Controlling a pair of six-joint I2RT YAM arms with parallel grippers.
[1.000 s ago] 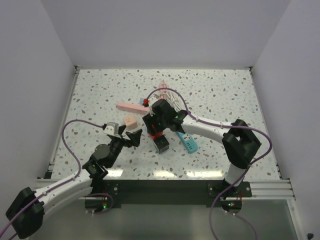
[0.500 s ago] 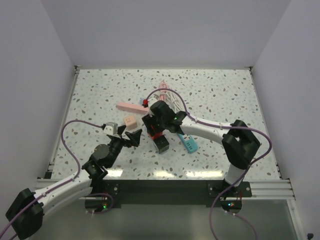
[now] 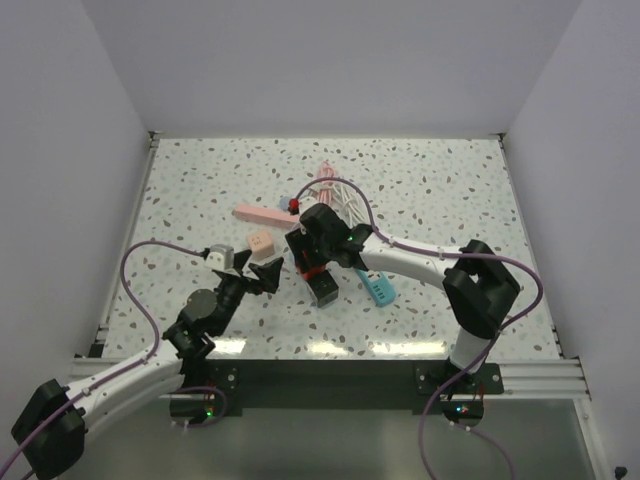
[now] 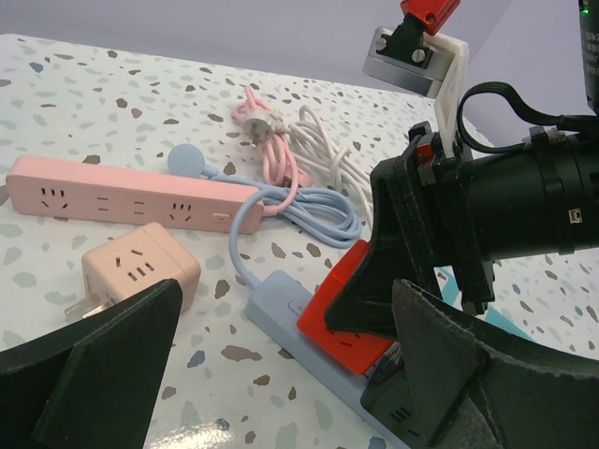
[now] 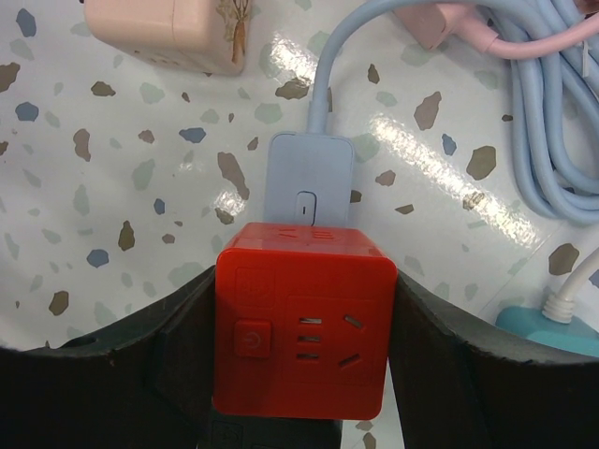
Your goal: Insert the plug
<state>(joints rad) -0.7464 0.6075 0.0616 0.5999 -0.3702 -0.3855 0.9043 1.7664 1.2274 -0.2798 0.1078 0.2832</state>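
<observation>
Right claw (image 5: 304, 374): is closing on the red cube adapter (image 5: 301, 323), clamping it by two opposite sides.
Red cube adapter: is sitting over the switch end of the light-blue power strip (image 5: 309, 178), touching it or just above it. Its pins are hidden underneath, so I cannot tell whether they are entering the slots.
Left claw (image 4: 271, 374): is hanging wide open and holding nothing, well above the table (image 3: 450, 180) near the pink cube (image 4: 140, 271).
Step, as I judge it: pressing the adapter down into the strip.
Risk, sliding: the strip is lying loose with nothing bracing it, so a push could be shoving it sideways.
Risk, jamming: from the left wrist the cube is looking tilted, so the pins could be catching on the slot edges.
Risk, snagging: the blue cable (image 4: 309, 210) is looping close by and could be dragging the strip.
</observation>
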